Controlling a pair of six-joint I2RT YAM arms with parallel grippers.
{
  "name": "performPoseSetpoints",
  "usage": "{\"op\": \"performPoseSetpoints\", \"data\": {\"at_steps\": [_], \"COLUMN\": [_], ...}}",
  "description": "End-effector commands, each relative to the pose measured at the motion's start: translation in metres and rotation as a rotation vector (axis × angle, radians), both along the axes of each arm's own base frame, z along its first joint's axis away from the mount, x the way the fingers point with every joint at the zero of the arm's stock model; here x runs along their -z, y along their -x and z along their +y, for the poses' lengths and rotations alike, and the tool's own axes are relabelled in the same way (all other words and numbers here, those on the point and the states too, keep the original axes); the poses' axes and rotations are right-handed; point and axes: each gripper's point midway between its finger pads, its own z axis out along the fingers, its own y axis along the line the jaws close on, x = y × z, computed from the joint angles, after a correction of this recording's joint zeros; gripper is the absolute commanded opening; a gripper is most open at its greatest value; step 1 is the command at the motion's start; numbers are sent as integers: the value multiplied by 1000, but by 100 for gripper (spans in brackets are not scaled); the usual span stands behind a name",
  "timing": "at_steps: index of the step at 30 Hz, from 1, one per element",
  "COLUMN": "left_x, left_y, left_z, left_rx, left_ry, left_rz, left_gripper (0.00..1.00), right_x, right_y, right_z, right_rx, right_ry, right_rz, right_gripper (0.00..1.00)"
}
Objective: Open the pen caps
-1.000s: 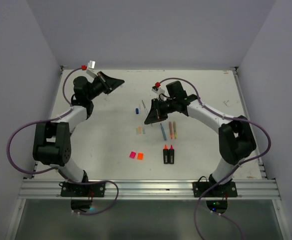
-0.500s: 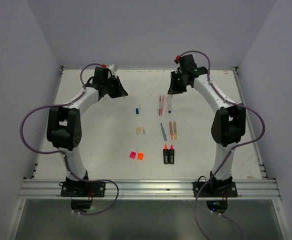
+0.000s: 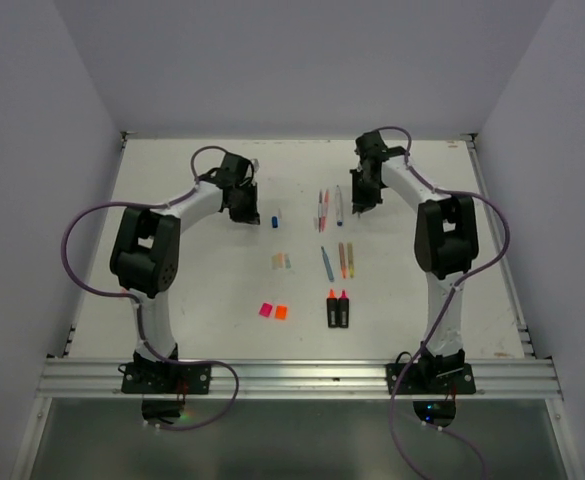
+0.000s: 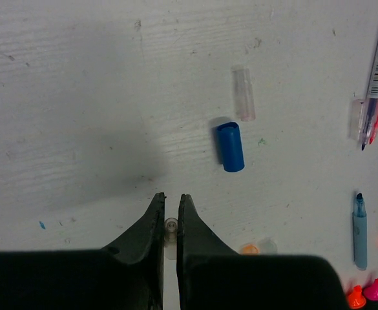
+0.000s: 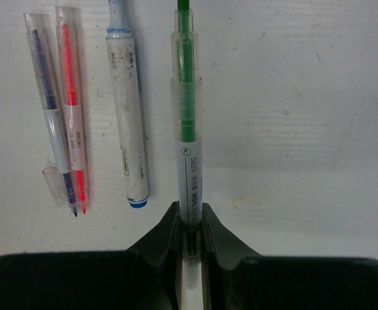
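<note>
– Item one, left hand [image 4: 170, 197]: we are logging it clenched on a small clear cap, above the counter [image 4: 59, 97].
– Item two, right hand [image 5: 190, 206]: we are recording it grasping the green pen [image 5: 186, 97] by its barrel.
– Caps: we are listing a blue cap [image 4: 229, 146] and a clear cap [image 4: 243, 93] lying loose just ahead of the left hand; pink cap [image 3: 265, 310] and orange cap [image 3: 281, 312] side by side, well apart from both hands.

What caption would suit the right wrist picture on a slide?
The right gripper clamps a green-ink pen; a white pen, red pen and blue pen lie beside it on the table.
</note>
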Motion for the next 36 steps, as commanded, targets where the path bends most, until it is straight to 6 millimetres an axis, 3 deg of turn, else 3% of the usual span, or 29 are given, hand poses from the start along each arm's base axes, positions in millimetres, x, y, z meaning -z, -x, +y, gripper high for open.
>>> {"op": "performPoseSetpoints", "data": {"at_steps": [1, 10, 19, 28, 36], "left_x": [6, 20, 25, 41, 44], "left_y": [-1, -3, -10, -5, -5], "left_z": [7, -6, -4, 7, 9], "left_rx": [-6, 17, -6, -33, -30], "left_ry": [-57, -29, -52, -126, -140], "left_rz": [-4, 39, 46, 116, 119], "left_gripper": [0, 1, 16, 26, 27], "right_x": [5, 26, 37, 45, 43], "right_y": [-19, -25, -30, -32, -34], "right_z": [0, 3, 5, 2, 2], "right_rx": [-20, -13, -15, -5, 0], "right_ry": [27, 24, 26, 46, 51], "right_rz": [-46, -15, -8, 6, 6], "right_gripper": [0, 0, 0, 20, 35]}}
